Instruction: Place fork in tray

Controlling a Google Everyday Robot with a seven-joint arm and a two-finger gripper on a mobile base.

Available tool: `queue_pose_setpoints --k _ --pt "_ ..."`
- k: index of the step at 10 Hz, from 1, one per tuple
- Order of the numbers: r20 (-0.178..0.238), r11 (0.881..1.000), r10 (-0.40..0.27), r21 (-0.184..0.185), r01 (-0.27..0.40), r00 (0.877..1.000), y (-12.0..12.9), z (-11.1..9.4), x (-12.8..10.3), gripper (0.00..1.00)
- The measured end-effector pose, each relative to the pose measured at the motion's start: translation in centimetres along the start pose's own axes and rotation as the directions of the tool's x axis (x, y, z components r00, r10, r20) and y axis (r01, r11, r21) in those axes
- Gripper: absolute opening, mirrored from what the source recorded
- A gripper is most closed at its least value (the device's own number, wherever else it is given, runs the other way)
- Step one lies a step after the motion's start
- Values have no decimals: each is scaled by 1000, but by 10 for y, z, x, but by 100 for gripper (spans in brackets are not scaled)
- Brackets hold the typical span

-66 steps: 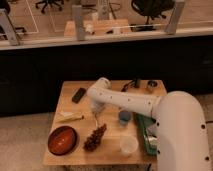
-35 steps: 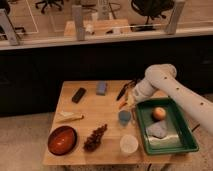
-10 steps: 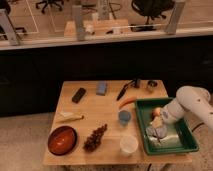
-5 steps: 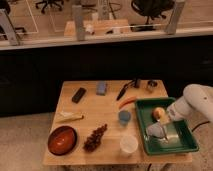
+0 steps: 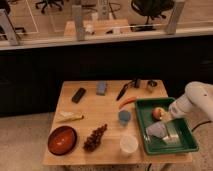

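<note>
The dark green tray [image 5: 190, 146] sits at the table's front right corner. In it lie a round peach-coloured fruit [image 5: 159, 113], a grey crumpled packet [image 5: 156, 131] and a pale slender strip [image 5: 173, 134] that looks like the fork, lying lengthwise on the tray floor. My white arm [image 5: 197, 99] comes in from the right edge. My gripper [image 5: 173, 118] hangs over the tray's middle, just above the far end of the pale strip and right of the fruit.
On the wooden table [image 5: 100, 107] are a red-brown bowl [image 5: 62, 140], a dark bunch of grapes [image 5: 95, 137], a white cup [image 5: 128, 144], a blue cup [image 5: 124, 116], an orange-red vegetable [image 5: 127, 101], a black-handled utensil [image 5: 122, 91], a blue sponge [image 5: 101, 88] and a black block [image 5: 78, 95].
My arm swung from the table's middle to the right, over the tray. In the last second the gripper rose slightly and drew back to the right; the pale strip stays in the tray.
</note>
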Motion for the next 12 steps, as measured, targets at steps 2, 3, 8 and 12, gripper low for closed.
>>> queue_pose_setpoints --k 2,3,8,12 --pt "-2 1000 12 -11 -12 1000 13 -5 -2 27" --pt "-9 999 21 -26 -21 1000 23 -13 -4 39" --pt "23 999 14 -52 -13 1000 32 -28 -10 80" --pt "36 998 16 -60 -14 999 24 -33 -13 80"
